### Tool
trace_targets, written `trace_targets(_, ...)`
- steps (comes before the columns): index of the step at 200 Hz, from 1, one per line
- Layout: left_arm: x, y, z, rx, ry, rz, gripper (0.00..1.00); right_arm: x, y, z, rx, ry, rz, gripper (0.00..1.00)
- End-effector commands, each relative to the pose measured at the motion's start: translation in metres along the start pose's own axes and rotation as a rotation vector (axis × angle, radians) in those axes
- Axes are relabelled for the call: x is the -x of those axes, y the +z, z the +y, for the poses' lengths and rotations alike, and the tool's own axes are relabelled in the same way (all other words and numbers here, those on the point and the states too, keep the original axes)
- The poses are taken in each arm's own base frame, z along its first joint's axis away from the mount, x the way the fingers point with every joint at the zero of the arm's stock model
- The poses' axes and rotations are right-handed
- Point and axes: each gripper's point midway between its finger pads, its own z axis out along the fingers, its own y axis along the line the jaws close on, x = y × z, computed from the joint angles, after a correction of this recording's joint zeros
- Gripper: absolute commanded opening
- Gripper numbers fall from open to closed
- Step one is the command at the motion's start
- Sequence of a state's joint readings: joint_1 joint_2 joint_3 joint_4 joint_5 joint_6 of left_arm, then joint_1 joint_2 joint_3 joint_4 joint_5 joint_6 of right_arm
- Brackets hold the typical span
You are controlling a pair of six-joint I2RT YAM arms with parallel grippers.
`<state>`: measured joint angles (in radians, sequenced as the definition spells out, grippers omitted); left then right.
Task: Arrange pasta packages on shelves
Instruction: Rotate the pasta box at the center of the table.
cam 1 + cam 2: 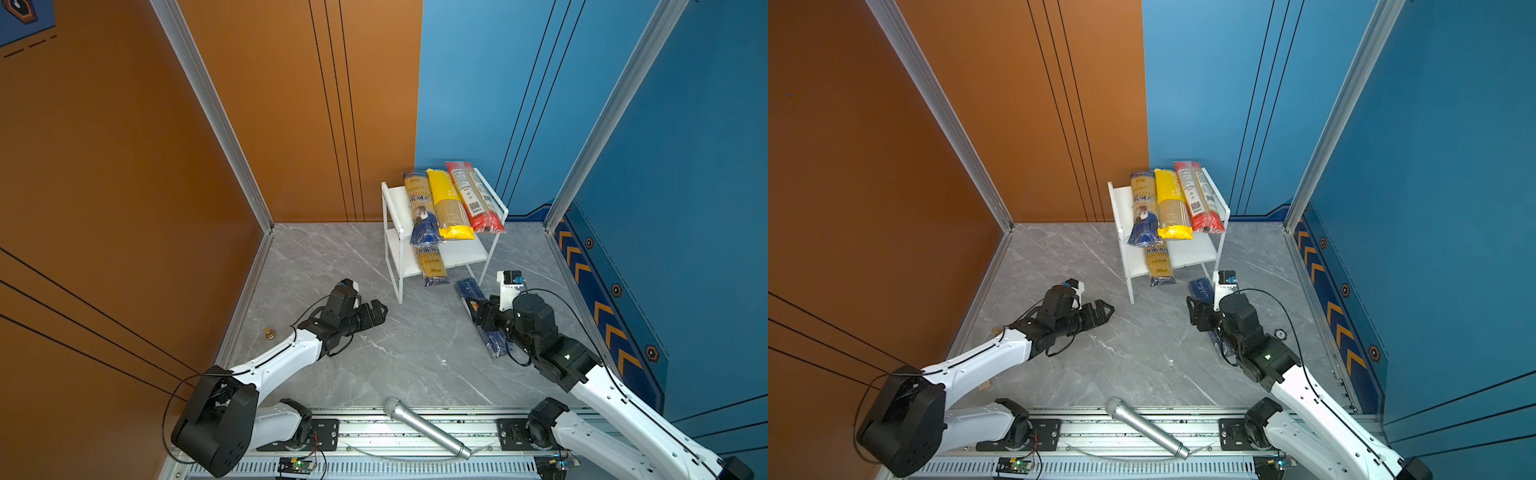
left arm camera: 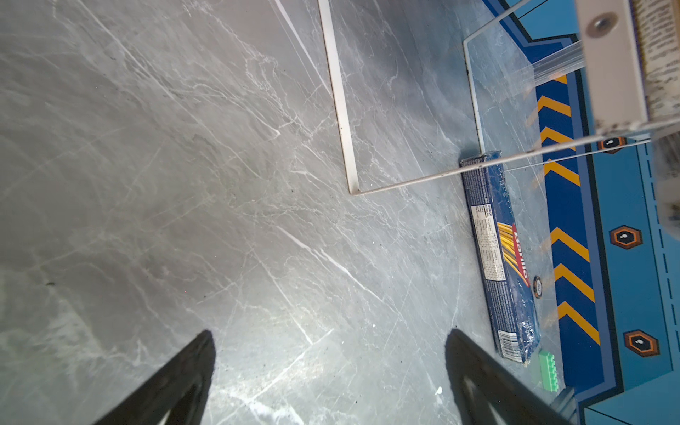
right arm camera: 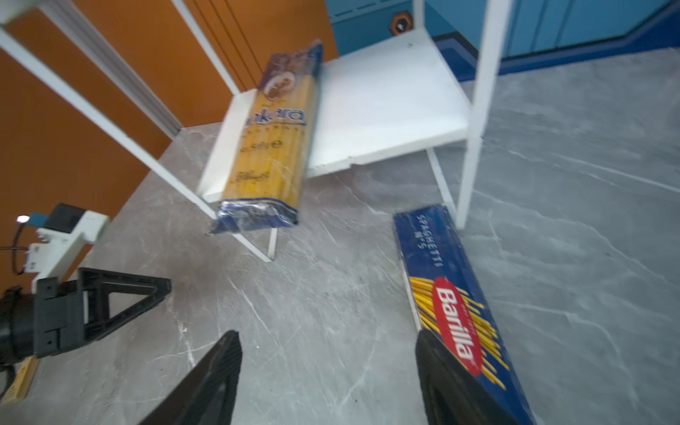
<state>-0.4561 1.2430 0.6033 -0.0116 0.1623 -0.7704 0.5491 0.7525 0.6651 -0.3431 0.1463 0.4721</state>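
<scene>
The white shelves (image 1: 397, 203) stand at the back of the grey floor. On the top board lie three pasta packages side by side: a blue-and-yellow ankara bag (image 1: 419, 208), a yellow bag (image 1: 446, 203) and a red bag (image 1: 473, 195). A second ankara bag (image 3: 272, 147) rests on the lower board (image 3: 386, 99), its end jutting over the front edge. The dark blue Barilla bag (image 3: 452, 294) lies on the floor beside the rack's right leg. My right gripper (image 3: 327, 336) hovers open just left of it, only floor between its fingers. My left gripper (image 1: 378, 311) is wide open and holds nothing.
A silver microphone (image 1: 424, 428) lies across the front rail. A small brass piece (image 1: 269, 332) sits just inside the floor's left edge. A green brick (image 2: 550, 369) rests near the Barilla bag's near end by the right wall. Orange and blue walls enclose the floor.
</scene>
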Motion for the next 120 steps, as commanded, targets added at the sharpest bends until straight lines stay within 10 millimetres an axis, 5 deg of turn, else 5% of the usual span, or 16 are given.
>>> trace_targets(1, -0.003, -0.001, 0.007, 0.016, 0.012, 0.012, 0.98, -0.044, -0.009, -0.053, -0.208, 0.114, 0.131, 0.73)
trace_targets(41, -0.003, -0.001, 0.006, 0.016, 0.013, 0.014, 0.98, -0.077, -0.007, -0.085, -0.301, 0.230, 0.227, 0.78)
trace_targets(120, -0.002, -0.003, 0.004, 0.018, 0.014, 0.011, 0.98, -0.107, 0.008, -0.105, -0.355, 0.269, 0.336, 0.87)
